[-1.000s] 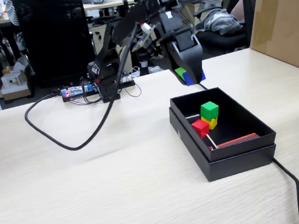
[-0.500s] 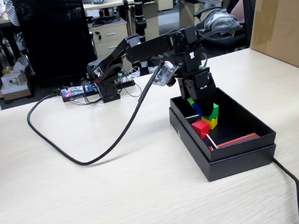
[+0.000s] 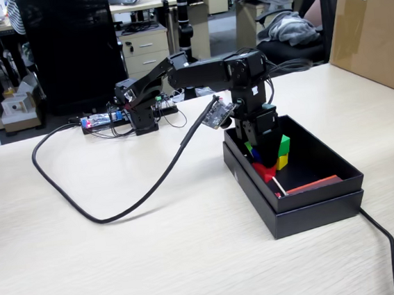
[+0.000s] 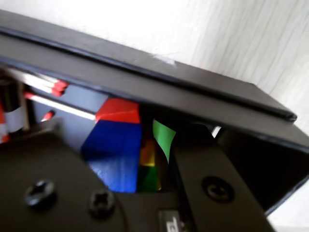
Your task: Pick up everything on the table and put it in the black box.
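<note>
Lower now — hand [image 3: 257, 157] inside matte black box [image 3: 327, 194], pinching blue cube [image 4: 115, 154].

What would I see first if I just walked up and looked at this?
Probably the black robot arm bending down over the black box on the pale table, with its gripper dipped inside. In the box, bright cubes stand out against the black: a blue cube between the gripper's jaws, a red cube beneath it, and a green cube stacked on a yellow cube.
</note>
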`<state>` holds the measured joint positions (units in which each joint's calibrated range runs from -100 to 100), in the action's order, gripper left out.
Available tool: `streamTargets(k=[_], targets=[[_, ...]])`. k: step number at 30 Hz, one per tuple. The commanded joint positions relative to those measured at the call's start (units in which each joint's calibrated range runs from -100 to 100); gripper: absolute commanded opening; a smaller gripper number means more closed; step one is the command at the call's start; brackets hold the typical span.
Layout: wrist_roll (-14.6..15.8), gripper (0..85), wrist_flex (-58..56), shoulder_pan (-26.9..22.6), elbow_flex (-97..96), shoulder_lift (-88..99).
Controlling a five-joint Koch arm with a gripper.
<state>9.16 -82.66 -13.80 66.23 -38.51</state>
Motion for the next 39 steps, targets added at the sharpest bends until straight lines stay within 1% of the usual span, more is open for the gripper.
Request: streamTargets(k=[1, 4, 8, 10, 12, 14, 15, 18, 25, 26, 30, 35, 39], targets=[[-0.1, 46.0, -2.23, 0.15, 0.77, 5.87], [-0.24, 46.3, -2.23, 0.49, -0.77, 11.03], [-0.93, 46.4, -2.23, 1.17, -5.48, 27.55], [-1.42, 46.4, -2.14, 2.1, -6.66, 42.36], [-1.71, 46.4, -2.14, 2.69, -8.66, 49.81], [-1.9, 47.1, -2.14, 3.57, -12.92, 57.85], [-2.54, 48.8, -1.97, 3.96, -16.09, 62.21], [-2.88, 49.2, -1.02, 6.06, -29.78, 75.4], [-5.23, 50.1, 10.04, 8.79, -60.6, 100.42], [-6.01, 50.3, 15.57, 9.62, -70.31, 107.65], [-7.08, 50.0, 28.53, 10.5, -89.34, 120.96], [-7.18, 50.3, 38.38, 10.55, -110.38, 134.84], [-7.23, 50.7, 45.29, 11.38, -121.8, 138.51]])
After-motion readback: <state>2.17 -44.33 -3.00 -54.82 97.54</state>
